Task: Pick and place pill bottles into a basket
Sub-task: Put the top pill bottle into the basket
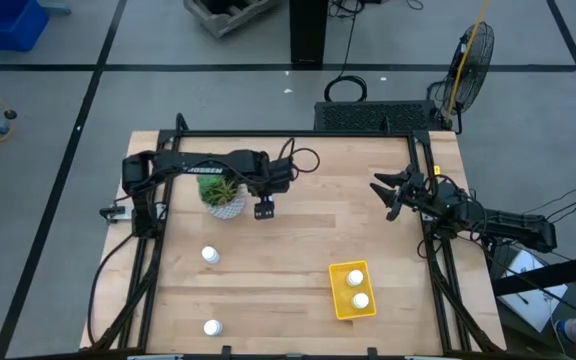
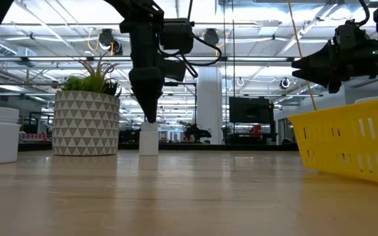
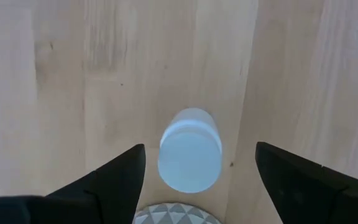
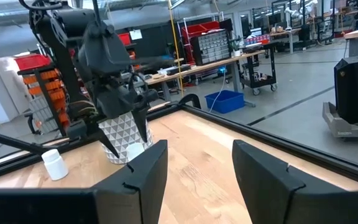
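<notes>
Hovering my left gripper (image 3: 194, 171) wide open over a pill bottle (image 3: 190, 149) at centre frame, beside the plant (image 1: 224, 194). It looks light, rigid and smooth-sided, so I'd pinch mid-body. Right gripper (image 1: 392, 192) waits open, upper right; basket (image 1: 340, 303) lower right.

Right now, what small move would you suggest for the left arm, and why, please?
Probably lower the left gripper straight down. Its jaws stand open on either side of the small white capped pill bottle, which stands upright on the wooden table beside the white-potted green plant, not yet gripped.
</notes>
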{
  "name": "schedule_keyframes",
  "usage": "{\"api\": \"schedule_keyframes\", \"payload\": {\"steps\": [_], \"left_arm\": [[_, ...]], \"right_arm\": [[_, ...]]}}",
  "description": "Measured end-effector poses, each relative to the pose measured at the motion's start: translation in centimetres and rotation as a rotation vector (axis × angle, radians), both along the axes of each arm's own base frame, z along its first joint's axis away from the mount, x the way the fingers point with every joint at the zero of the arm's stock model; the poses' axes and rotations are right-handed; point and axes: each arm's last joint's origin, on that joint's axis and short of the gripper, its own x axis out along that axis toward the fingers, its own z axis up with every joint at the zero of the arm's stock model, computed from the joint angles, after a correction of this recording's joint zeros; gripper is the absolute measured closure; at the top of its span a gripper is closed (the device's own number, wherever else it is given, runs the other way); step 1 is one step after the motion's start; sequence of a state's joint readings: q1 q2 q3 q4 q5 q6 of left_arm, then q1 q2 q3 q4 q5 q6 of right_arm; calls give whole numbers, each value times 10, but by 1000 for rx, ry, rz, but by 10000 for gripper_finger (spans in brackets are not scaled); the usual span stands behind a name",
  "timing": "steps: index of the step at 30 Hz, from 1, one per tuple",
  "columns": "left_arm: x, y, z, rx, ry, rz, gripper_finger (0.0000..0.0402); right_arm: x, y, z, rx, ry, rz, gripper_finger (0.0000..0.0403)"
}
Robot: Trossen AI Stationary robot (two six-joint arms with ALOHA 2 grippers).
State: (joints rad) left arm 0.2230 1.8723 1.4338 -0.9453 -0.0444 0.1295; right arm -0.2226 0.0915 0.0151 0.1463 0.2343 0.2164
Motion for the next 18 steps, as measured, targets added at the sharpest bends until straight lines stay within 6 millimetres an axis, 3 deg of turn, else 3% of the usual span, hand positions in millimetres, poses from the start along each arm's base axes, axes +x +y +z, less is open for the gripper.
{"api": "schedule_keyframes", "payload": {"steps": [18], "left_arm": [[1,0,-6,-22,0,5,105]], "right_arm": [[0,0,0,0,0,0,230]]}}
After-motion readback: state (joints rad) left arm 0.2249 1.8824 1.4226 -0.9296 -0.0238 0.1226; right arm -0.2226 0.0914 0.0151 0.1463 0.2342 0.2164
